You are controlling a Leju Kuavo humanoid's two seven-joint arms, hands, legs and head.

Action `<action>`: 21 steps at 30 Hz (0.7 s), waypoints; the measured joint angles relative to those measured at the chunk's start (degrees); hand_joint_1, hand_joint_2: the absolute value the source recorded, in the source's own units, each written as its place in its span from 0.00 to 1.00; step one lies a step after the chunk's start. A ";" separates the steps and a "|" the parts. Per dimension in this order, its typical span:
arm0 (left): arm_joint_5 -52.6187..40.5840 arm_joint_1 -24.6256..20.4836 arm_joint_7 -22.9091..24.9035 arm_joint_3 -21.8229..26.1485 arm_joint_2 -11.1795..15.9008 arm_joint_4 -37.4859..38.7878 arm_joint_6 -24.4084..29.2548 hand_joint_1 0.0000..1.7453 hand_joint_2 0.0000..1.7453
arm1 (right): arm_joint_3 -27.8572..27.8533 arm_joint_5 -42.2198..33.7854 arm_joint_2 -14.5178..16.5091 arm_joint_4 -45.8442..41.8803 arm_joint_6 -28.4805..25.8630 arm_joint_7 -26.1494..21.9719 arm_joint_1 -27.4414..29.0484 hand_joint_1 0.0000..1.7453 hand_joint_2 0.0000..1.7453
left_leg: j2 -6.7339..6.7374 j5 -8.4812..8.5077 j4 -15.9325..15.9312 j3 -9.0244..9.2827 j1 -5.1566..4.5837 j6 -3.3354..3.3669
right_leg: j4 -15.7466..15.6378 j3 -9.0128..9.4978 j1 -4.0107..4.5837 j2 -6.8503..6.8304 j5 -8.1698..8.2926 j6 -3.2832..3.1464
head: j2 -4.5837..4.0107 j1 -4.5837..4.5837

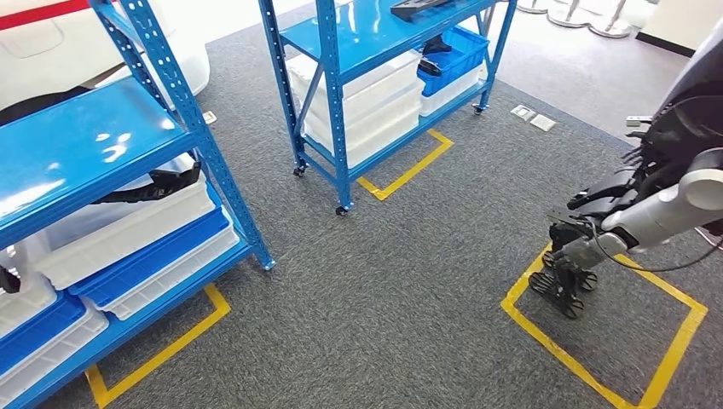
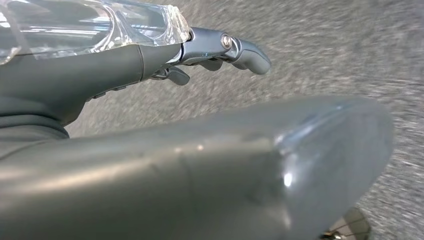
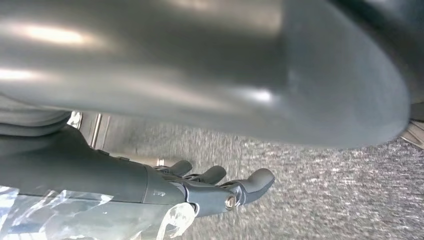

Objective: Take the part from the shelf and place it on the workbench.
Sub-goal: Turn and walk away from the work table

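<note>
Part [image 1: 152, 184], black and elongated, lay on the shelf [image 1: 77, 153] at frame left; probably stiff and light, so grip it mid-length. Your left hand [image 2: 150, 60] and right hand [image 3: 150, 189] hung empty, fingers apart.

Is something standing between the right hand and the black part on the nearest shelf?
Only the shelf's blue corner post stands beside the black part on the right hand's side; the part lies on white bins under the upper board. Otherwise bare carpet.
</note>
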 joint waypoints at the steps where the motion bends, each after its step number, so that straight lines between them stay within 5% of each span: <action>1: 0.07 0.15 0.07 0.02 0.01 0.00 0.10 0.00 0.00 | 0.02 0.00 -0.01 0.00 -0.10 -0.19 0.04 0.00 0.00 | -0.91 -0.19 0.24 0.03 0.20 -0.32 | -4.05 1.65 -0.29 0.90 2.43 0.28 | 0.00 0.00; 4: 0.25 0.26 0.09 0.05 0.11 0.00 0.31 0.00 0.00 | 0.16 0.02 0.05 0.00 -0.32 -0.56 -0.02 0.00 0.00 | -2.98 -0.86 1.15 -0.39 0.33 -1.48 | -11.88 5.00 -0.67 3.75 5.58 0.16 | 0.00 0.00; 7: 0.47 0.53 0.08 0.05 0.13 0.00 0.35 0.00 0.00 | 0.34 0.06 0.12 0.00 -0.38 -0.81 -0.45 0.00 0.00 | -3.57 -1.02 1.42 -0.84 0.54 -2.11 | -12.12 5.13 -0.41 2.21 5.48 -1.35 | 0.00 -0.02; 9: 0.55 0.53 0.07 0.05 0.13 0.00 0.37 0.00 0.00 | 0.51 0.06 0.15 0.00 -0.40 -0.90 -0.46 0.00 0.00 | -0.79 -2.68 4.56 -2.38 0.55 -2.56 | -12.24 5.27 -0.39 0.78 5.47 -2.08 | 0.00 -0.19; 11: 0.55 0.28 0.07 0.06 0.13 0.00 0.37 0.00 0.00 | 0.78 0.06 0.13 0.00 -0.41 -0.94 -0.29 0.00 0.00 | 2.42 -6.08 12.11 -6.29 0.47 -3.02 | -12.24 5.41 -0.15 -0.79 5.22 -2.51 | 0.00 -0.38; 13: 0.53 0.26 0.07 0.07 0.13 0.00 0.37 0.00 0.00 | 1.01 0.06 0.13 0.00 -0.42 -0.93 -0.16 0.00 0.00 | 3.25 -8.04 18.61 -9.87 0.51 -3.15 | -12.23 5.59 0.06 -2.48 4.87 -2.68 | 0.00 -0.41; 14: 0.50 0.34 0.07 0.07 0.13 0.00 0.36 0.00 0.00 | 1.08 0.06 0.12 0.00 -0.45 -0.93 -0.15 0.00 0.00 | 3.37 -7.51 18.93 -10.19 0.48 -3.02 | -12.23 5.76 0.15 -3.27 4.67 -2.70 | 0.00 -0.42; 16: 0.41 0.38 0.04 0.07 0.13 0.00 0.35 0.00 0.00 | 1.20 0.03 0.13 0.00 -0.53 -0.94 -0.19 0.00 0.00 | 4.39 -3.90 12.70 -7.20 0.18 -2.27 | -12.26 6.40 0.37 -4.80 4.21 -2.69 | 0.00 -0.42; 18: 0.25 0.10 0.01 0.06 0.16 0.00 0.34 0.00 0.00 | 1.29 -0.06 0.22 0.00 -0.58 -0.98 -0.25 0.00 0.00 | 7.13 -0.94 4.78 -3.26 -0.67 -1.21 | -12.33 7.13 0.58 -6.18 3.72 -2.52 | 0.00 -0.39; 20: 0.06 -0.26 -0.03 0.05 0.19 0.00 0.32 0.00 0.00 | 1.33 -0.17 0.32 0.00 -0.66 -1.01 -0.38 0.00 0.00 | 8.31 -0.46 2.03 -2.08 -1.36 -0.66 | -12.45 7.55 0.62 -7.37 3.34 -2.09 | 0.00 -0.37; 21: 0.01 -0.33 -0.05 0.05 0.19 0.00 0.31 0.00 0.00 | 1.34 -0.22 0.35 0.00 -0.70 -1.01 -0.53 0.00 0.00 | 7.63 -0.42 1.82 -2.10 -1.47 -0.59 | -12.61 7.79 0.62 -7.97 3.22 -1.81 | 0.00 -0.38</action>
